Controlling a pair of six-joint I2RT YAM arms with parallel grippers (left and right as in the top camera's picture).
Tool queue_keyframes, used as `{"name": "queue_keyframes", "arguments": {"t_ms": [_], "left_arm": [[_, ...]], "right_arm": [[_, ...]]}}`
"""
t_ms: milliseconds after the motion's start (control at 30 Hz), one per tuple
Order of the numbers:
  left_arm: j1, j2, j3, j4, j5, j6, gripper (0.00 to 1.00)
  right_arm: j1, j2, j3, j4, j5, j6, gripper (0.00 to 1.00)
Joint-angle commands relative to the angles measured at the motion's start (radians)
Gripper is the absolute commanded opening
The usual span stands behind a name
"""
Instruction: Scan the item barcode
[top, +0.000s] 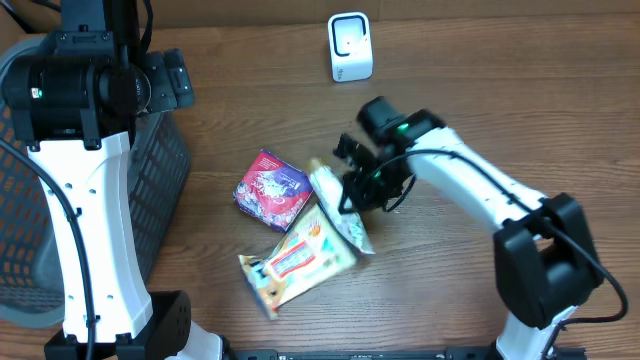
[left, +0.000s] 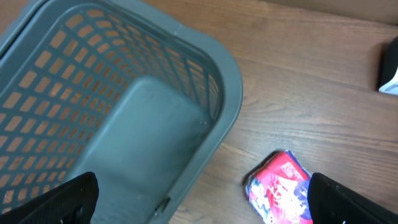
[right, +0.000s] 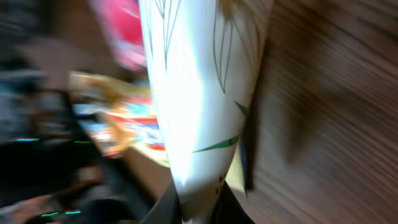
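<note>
A white pouch (top: 338, 210) with thin green leaf lines is held up above the table's middle, partly over a yellow snack packet (top: 297, 262). My right gripper (top: 366, 188) is shut on one end of the pouch. In the right wrist view the pouch (right: 199, 93) runs down the middle of the frame, pinched between my right gripper's (right: 199, 210) dark fingers at the bottom. No barcode shows on it. The white scanner (top: 350, 47) stands upright at the back of the table. Over the basket's corner, my left gripper (left: 202, 202) hangs wide open and holds nothing.
A grey mesh basket (top: 150, 190) takes up the left side; its rim (left: 230, 81) runs under my left wrist. Left of the pouch lies a red and purple packet (top: 270, 188), also seen beside the basket (left: 280, 193). The blur hides much of the right wrist view.
</note>
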Motion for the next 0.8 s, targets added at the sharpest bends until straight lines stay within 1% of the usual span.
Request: {"name": "queue_keyframes", "arguments": {"t_ms": [0,167,200,333,433,500,600,633,767], "left_arm": [[0.006,0.000,-0.003,-0.011,-0.017,-0.032,1.00],[0.006,0.000,-0.003,-0.018,-0.011,-0.040,1.00],[0.006,0.000,-0.003,-0.018,-0.008,-0.050,1.00],[0.006,0.000,-0.003,-0.023,0.004,-0.069,1.00],[0.006,0.000,-0.003,-0.033,0.009,-0.072,1.00],[0.006,0.000,-0.003,-0.042,0.009,-0.072,1.00],[0.006,0.000,-0.003,-0.049,0.009,-0.073,0.99],[0.006,0.000,-0.003,-0.050,0.009,-0.073,1.00],[0.006,0.000,-0.003,-0.053,0.009,-0.077,1.00]], "right_arm": [[-0.093,-0.043,-0.014,0.058,-0.461,-0.019,0.04],[-0.169,-0.036,-0.096,0.125,-0.495,-0.001,0.04],[-0.183,-0.027,-0.123,0.159,-0.496,0.026,0.04],[-0.196,0.019,-0.187,0.271,-0.542,0.072,0.04],[-0.196,0.056,-0.193,0.288,-0.522,0.074,0.04],[-0.196,0.064,-0.193,0.288,-0.475,0.075,0.04],[-0.196,0.065,-0.193,0.282,-0.287,0.152,0.05],[-0.196,0.065,-0.193,0.280,-0.252,0.167,0.05],[-0.196,0.075,-0.193,0.280,-0.241,0.168,0.07]]}}
